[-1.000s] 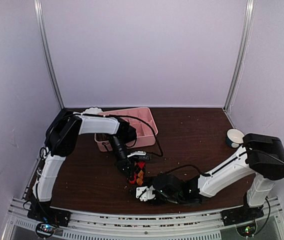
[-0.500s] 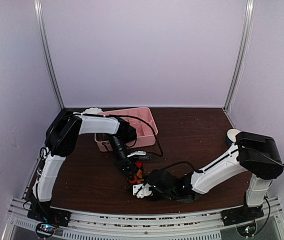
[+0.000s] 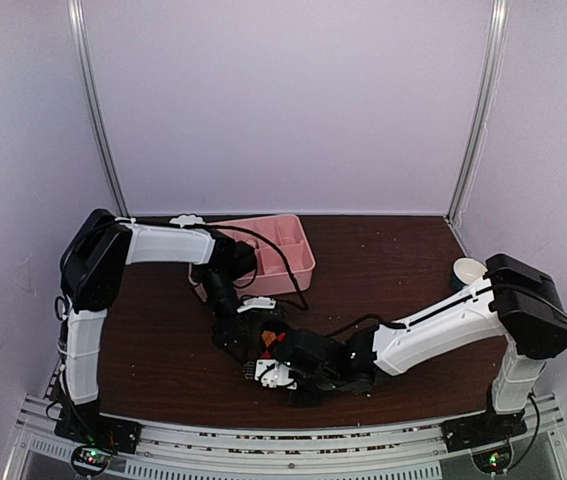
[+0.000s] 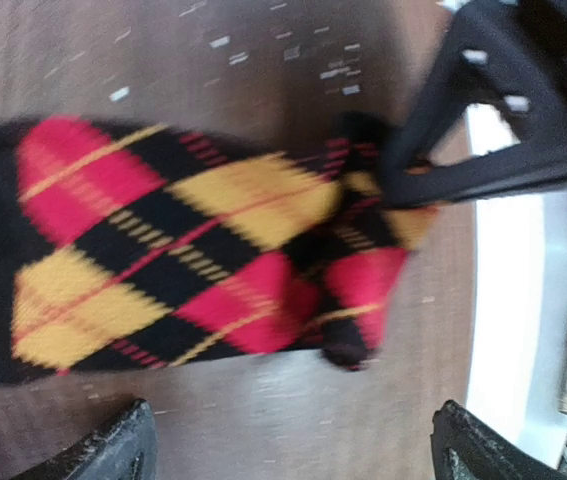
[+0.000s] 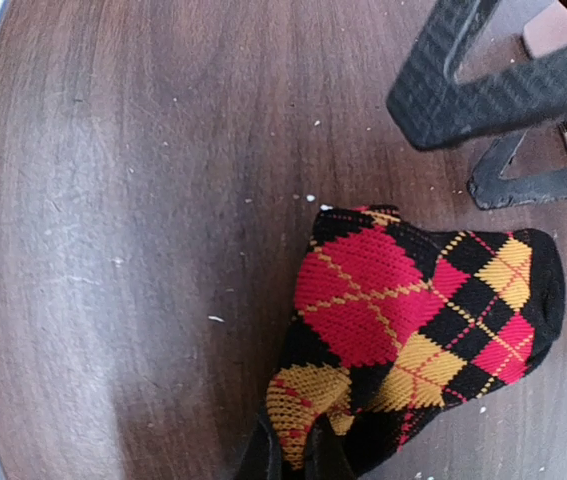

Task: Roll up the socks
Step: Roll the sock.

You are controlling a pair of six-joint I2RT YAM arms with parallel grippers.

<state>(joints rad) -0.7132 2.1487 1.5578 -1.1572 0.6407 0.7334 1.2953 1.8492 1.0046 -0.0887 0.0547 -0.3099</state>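
Sock (image 4: 183,260), black with red and yellow-orange argyle diamonds, lying on a dark brown table (image 3: 383,260), a little left of the middle and close to the near edge. Both arms reach inward and meet over it.

The right gripper (image 5: 298,462) has its jaws pinched tight on one end of the sock. The fabric puckers and bunches where the fingers bite, and an orange diamond is folded into the grip. The rest of the sock spreads flat on the wood, its rounded end pointing away from that gripper.

The left gripper (image 4: 293,450) hangs over the sock with its jaws spread wide, holding nothing. In the left wrist view one black fingertip sits at each lower corner, with bare table between them and the sock just beyond. The right wrist view shows those fingers apart, above the sock's far side.

A pink tray (image 3: 298,262) stands behind the sock, toward the far left corner. A small white bowl (image 3: 469,271) sits at the right edge, well apart from the sock.
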